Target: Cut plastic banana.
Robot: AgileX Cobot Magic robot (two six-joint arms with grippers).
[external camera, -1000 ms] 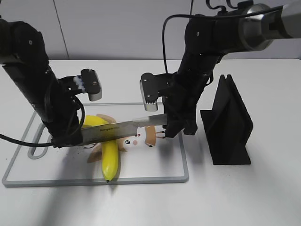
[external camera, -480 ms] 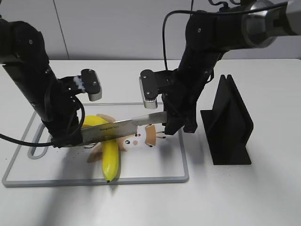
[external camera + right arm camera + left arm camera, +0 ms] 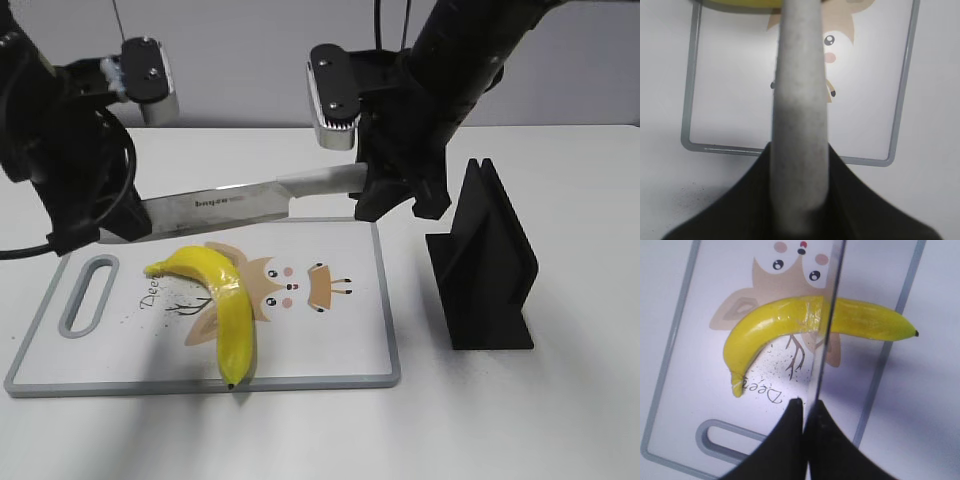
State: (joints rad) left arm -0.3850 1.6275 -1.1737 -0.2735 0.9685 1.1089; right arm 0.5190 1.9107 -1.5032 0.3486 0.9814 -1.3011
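Note:
The yellow plastic banana [image 3: 225, 300] lies on the white cutting board [image 3: 330, 350], its dark tip toward the board's front edge; it also shows in the left wrist view [image 3: 785, 322]. A knife [image 3: 225, 205] is held level above the banana, well clear of it. My right gripper [image 3: 375, 195] is shut on the knife's pale handle [image 3: 800, 115]. My left gripper [image 3: 105, 230] is shut on the blade's tip end, and the blade edge [image 3: 827, 335] crosses over the banana in the left wrist view.
A black knife stand [image 3: 490, 265] stands on the table right of the board. The board has a grey rim, a handle slot [image 3: 88, 292] at its left end and a cartoon print in the middle. The white table surrounds it.
Both arms have risen, lifting the knife from the banana to well above the board. The banana stays on the board.

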